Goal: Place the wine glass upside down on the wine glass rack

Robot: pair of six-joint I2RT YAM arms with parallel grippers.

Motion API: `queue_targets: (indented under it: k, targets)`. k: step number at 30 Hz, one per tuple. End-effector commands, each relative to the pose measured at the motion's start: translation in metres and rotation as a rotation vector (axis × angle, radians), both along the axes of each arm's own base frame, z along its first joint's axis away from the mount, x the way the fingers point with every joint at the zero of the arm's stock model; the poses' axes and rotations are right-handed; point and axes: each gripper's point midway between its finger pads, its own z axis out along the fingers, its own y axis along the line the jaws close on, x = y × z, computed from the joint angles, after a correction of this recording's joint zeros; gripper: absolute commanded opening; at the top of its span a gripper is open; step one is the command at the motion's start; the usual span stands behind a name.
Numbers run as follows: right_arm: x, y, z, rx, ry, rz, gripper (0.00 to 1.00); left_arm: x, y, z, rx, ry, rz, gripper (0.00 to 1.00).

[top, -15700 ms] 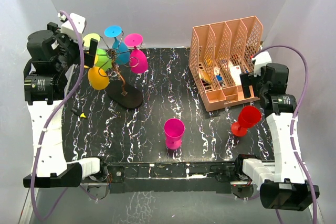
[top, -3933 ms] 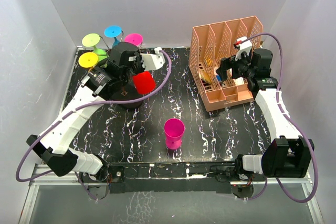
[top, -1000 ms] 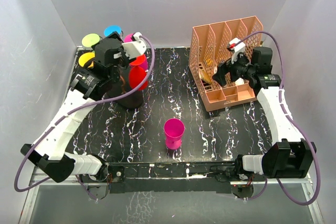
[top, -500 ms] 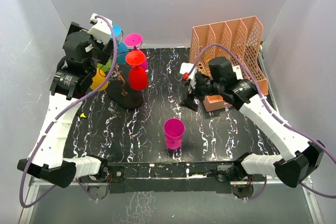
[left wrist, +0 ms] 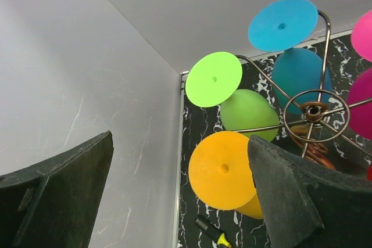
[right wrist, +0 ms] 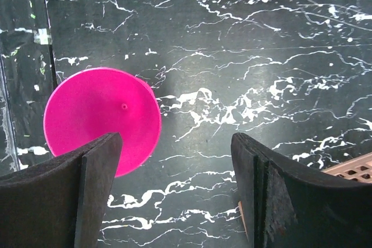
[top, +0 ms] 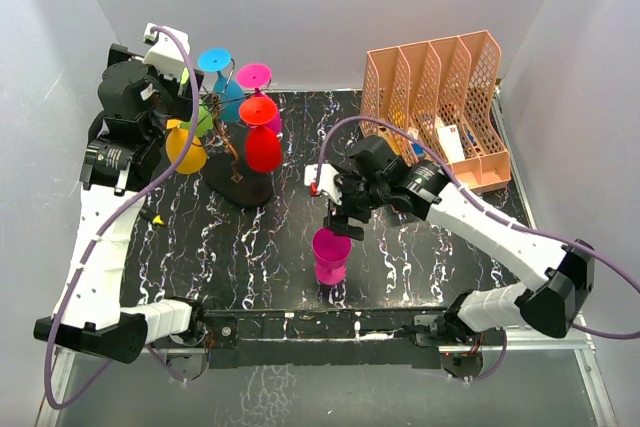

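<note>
Black marbled table (top: 420, 247): your right gripper (top: 342, 219) hangs spread over the pink glass (top: 331, 250) standing near the front edge, poised to take it, while your left gripper (left wrist: 180, 136), spread and empty, waits beside the rack (top: 238, 162) holding an inverted red glass (top: 262, 147).

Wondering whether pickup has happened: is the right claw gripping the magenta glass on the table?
No, the right claw is open, and the magenta glass sits off to one side rather than inside it.

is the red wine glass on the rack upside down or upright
Upside down: the red wine glass hangs from the rack, foot on top, bowl below.
</note>
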Motion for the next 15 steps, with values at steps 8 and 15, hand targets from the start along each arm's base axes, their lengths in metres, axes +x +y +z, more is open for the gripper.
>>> queue_targets:
  k: [8,15]
  targets:
    - [0.000,0.016,-0.020,-0.082,0.028,0.047,0.68,-0.013,-0.012,0.007,-0.056,-0.014,-0.079,0.97]
    - [-0.001,0.025,-0.029,-0.095,0.055,0.072,0.47,-0.014,-0.015,0.002,-0.071,0.003,-0.094,0.97]
